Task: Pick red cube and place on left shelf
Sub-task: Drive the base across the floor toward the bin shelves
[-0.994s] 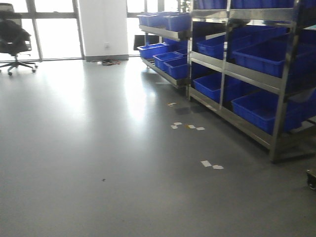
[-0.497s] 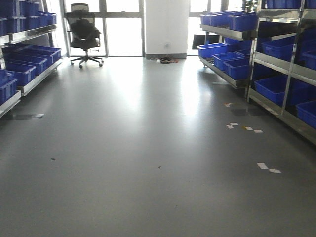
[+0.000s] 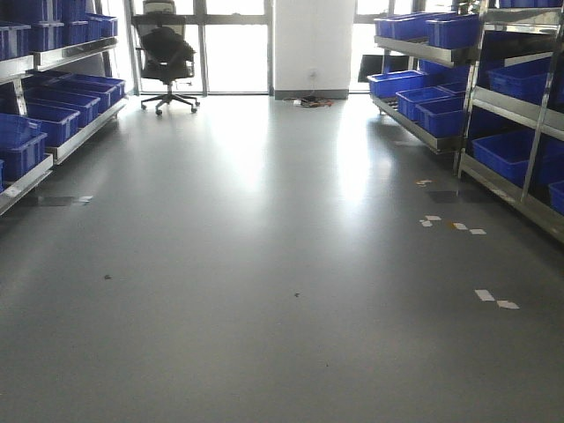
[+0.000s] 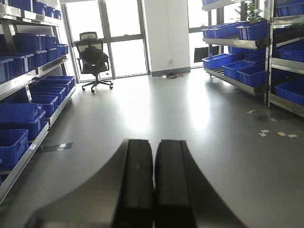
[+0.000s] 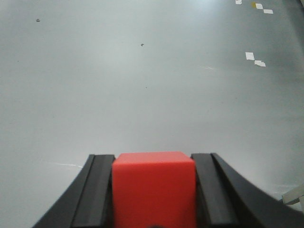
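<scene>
Pick stage complete: the right gripper (image 5: pixel 153 162) is clamped on the red cube (image 5: pixel 154 194), carried between its jaws above the floor (image 5: pixel 142 71); the left gripper (image 4: pixel 153 142) is closed together and empty; placement is outstanding, with the left shelf (image 4: pixel 45 131) well ahead-left of that pincer.

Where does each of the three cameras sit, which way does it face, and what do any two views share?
Front-facing: at the robot's front, looking level along the floor between the left shelf and right shelf toward the office chair; no robot part shows.
Left wrist: behind the shut left gripper, facing that same chair and both shelves.
Right wrist: behind the right gripper, which holds the red cube, tilted down at the floor.
Shared: front and right wrist views both show the white floor markers.
</scene>
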`<state>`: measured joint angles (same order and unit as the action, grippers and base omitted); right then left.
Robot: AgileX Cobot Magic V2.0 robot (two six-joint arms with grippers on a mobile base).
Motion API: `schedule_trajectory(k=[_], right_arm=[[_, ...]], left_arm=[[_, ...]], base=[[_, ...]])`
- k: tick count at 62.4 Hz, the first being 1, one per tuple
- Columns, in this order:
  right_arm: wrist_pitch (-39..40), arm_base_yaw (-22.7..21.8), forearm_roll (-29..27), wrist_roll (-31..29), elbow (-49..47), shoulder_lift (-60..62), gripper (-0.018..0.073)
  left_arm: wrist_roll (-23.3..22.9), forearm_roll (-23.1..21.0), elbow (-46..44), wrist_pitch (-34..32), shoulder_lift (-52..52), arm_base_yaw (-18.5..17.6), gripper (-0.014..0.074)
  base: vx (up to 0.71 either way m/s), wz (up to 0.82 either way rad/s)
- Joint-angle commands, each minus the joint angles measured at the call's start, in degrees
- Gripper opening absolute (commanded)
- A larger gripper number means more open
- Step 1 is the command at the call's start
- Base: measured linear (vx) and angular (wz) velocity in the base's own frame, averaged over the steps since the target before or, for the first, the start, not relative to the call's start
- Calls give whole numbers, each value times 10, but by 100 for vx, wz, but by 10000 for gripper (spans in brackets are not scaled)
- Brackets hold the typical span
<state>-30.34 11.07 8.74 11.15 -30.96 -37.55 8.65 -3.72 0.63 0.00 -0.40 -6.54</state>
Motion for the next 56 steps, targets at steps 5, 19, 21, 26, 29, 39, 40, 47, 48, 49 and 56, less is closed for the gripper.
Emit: schedule_trajectory(k=[5, 19, 21, 26, 29, 39, 40, 47, 48, 49, 56], right_arm=[[40, -3, 6, -2, -23, -2, 57], [39, -3, 6, -2, -23, -2, 57], [39, -3, 6, -2, -23, -2, 57], [39, -3, 6, -2, -23, -2, 57], [39, -3, 6, -2, -23, -2, 57], [39, -3, 6, -2, -23, -2, 57], [39, -3, 6, -2, -23, -2, 57], [39, -3, 6, -2, -23, -2, 57], [39, -3, 6, -2, -23, -2, 57], [39, -3, 6, -2, -23, -2, 57], [39, -3, 6, -2, -23, -2, 57]], left_arm=[[1, -1, 13, -48, 5, -3, 106], [1, -1, 13, -48, 5, -4, 106], [1, -1, 13, -48, 5, -4, 106], [1, -1, 13, -48, 5, -4, 106], [1, -1, 13, -48, 5, -4, 106], [1, -1, 13, -48, 5, -4, 106], [1, -1, 13, -48, 5, -4, 106], [1, -1, 13, -48, 5, -4, 106], [1, -1, 13, -48, 5, -4, 106], [1, -1, 13, -48, 5, -4, 106], [1, -1, 13, -48, 5, -4, 106]], base=[[15, -3], [20, 4], [25, 14], [30, 23], [34, 22], [38, 21], [43, 19], [44, 15], [46, 13], [47, 15], [49, 10]])
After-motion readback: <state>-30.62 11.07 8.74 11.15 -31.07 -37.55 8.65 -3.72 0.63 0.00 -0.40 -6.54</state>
